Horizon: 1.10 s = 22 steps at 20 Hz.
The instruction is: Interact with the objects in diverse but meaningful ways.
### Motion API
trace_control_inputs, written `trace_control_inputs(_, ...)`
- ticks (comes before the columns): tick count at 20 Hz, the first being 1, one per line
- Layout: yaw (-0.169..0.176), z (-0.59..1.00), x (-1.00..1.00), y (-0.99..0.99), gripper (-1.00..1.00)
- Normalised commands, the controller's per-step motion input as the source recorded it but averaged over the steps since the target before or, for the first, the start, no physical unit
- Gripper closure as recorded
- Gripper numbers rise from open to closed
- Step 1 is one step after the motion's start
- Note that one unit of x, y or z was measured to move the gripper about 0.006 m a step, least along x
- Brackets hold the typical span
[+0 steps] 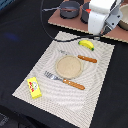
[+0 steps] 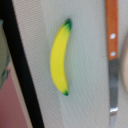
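A yellow banana (image 1: 86, 44) with green tips lies on the striped placemat (image 1: 45, 60) near its far edge. It fills the middle of the wrist view (image 2: 60, 57). My gripper (image 1: 101, 31) hangs just above and behind the banana, apart from it. Its fingers do not show clearly in either view. A yellow rectangular box with red marks (image 1: 34, 87) lies at the mat's near corner on the exterior view's left. The red round fruit and the brown sausage are out of view.
A round tan plate (image 1: 68, 66) sits mid-mat. A wooden-handled fork (image 1: 65, 80) lies in front of it and a knife (image 1: 82, 57) (image 2: 112, 45) behind it, beside the banana. A wooden board (image 1: 70, 22) with dark pots (image 1: 70, 8) stands at the back.
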Motion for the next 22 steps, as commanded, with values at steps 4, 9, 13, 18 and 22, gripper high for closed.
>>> trace_control_inputs(4, -0.002, 0.05, -0.32, -0.92, -1.00)
trace_control_inputs(9, -0.001, -0.01, -0.48, -0.87, -1.00)
trace_control_inputs(13, -0.019, -0.01, -0.47, -0.81, -1.00)
trace_control_inputs(18, -0.042, -0.03, -0.47, -0.65, -1.00)
trace_control_inputs(22, -0.050, -0.12, -0.44, -0.54, -1.00)
